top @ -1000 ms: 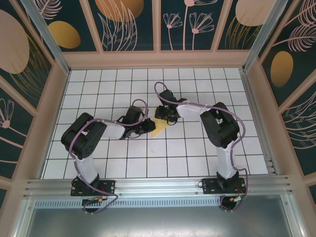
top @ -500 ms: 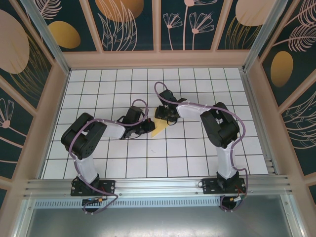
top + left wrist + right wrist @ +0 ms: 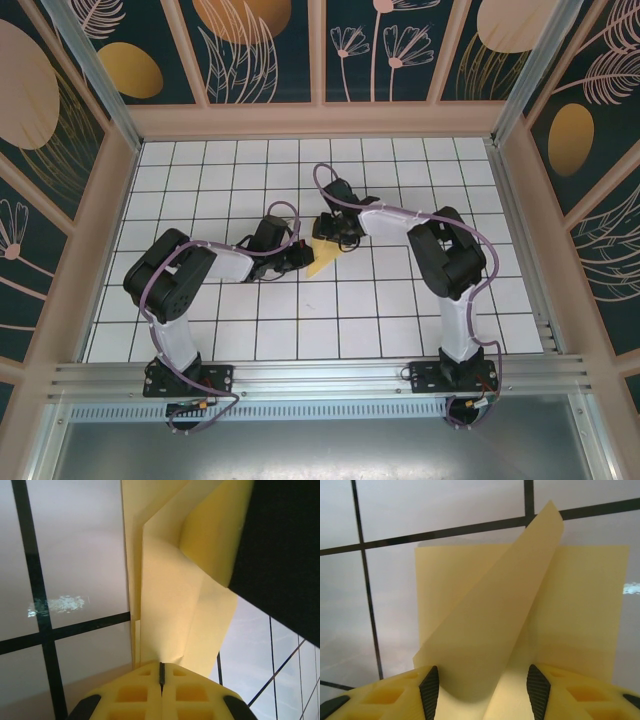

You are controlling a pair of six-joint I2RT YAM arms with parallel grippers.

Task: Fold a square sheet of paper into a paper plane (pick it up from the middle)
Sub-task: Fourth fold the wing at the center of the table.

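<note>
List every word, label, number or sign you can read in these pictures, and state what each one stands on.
None can be read.
The yellow paper is blank.
The table bears only black grid lines.
The wall panels carry leaf and flower drawings, no letters.
Any marking on the arm bases is too small to read.
</note>
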